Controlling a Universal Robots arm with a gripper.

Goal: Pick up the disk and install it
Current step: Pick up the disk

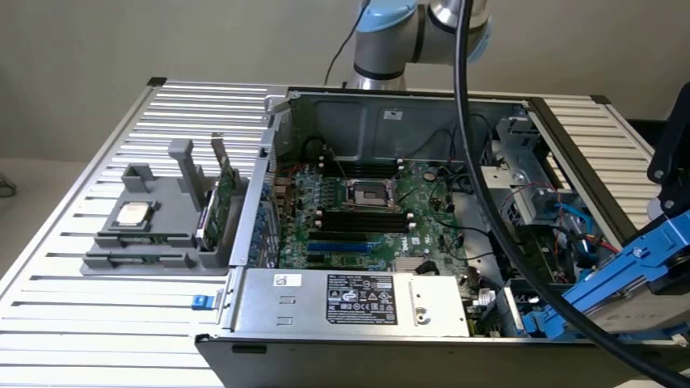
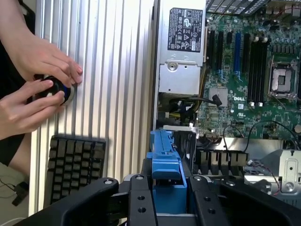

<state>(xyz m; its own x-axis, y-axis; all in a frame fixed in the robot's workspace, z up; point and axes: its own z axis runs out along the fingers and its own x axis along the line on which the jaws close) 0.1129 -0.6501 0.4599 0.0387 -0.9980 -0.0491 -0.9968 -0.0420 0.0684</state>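
**A:** Item one, the disk [image 2: 165,162]. Location?
**B:** In its blue carrier [image 1: 647,259], held edge-on above the open computer case [image 1: 377,121], at the corner on the exterior view's right, near the power supply [image 1: 351,299]. Judged not seated.
**A:** Gripper [image 2: 168,190]?
**B:** Fingers [image 2: 141,197] pinching the carrier from both sides.
**A:** Handling note?
**B:** Advice only: hold the carrier square to the drive cage [image 1: 518,182] and clear of the thick black cable [image 1: 466,162].
**A:** Surroundings?
**B:** Motherboard [image 1: 367,210]. Slatted table [image 1: 108,323]. A person's hands [image 2: 42,61] on a round dark object. Keyboard [image 2: 73,165].
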